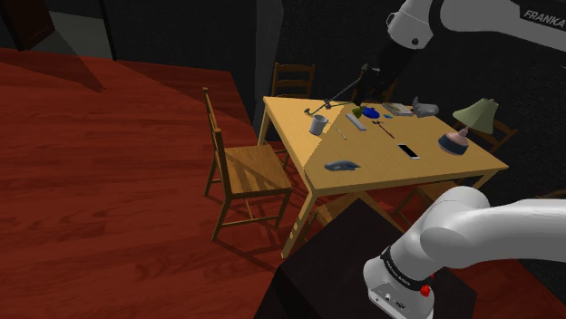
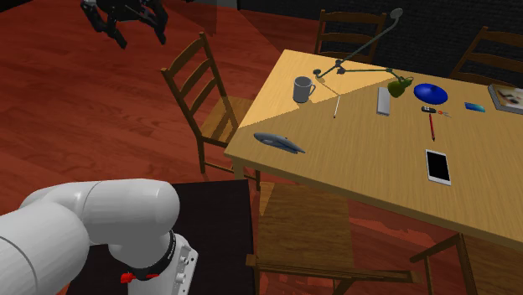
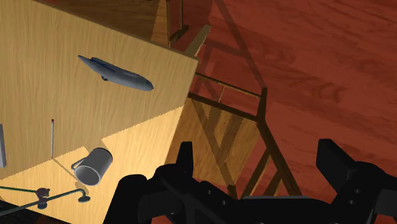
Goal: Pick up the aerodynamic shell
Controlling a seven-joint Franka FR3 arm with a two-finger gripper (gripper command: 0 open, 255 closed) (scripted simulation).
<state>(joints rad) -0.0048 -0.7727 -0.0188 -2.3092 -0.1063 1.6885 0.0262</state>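
The aerodynamic shell [image 1: 342,165] [image 2: 279,142] [image 3: 116,73] is a slim blue-grey streamlined body. It lies flat on the wooden table [image 2: 369,180] close to the corner by the chair. My gripper [image 3: 259,159] [image 2: 141,33] hangs high in the air, well off the table's edge, above the chair and the red floor. Its black fingers [image 3: 184,158] stand wide apart with nothing between them. The shell lies far ahead of the fingers and is not touched.
A grey mug [image 2: 302,89] [image 3: 92,167] stands farther in from the shell, near a desk lamp [image 2: 360,59]. A white phone [image 2: 437,166], a blue bowl [image 2: 430,91] and small items lie across the table. A wooden chair [image 1: 249,168] stands at the table's side.
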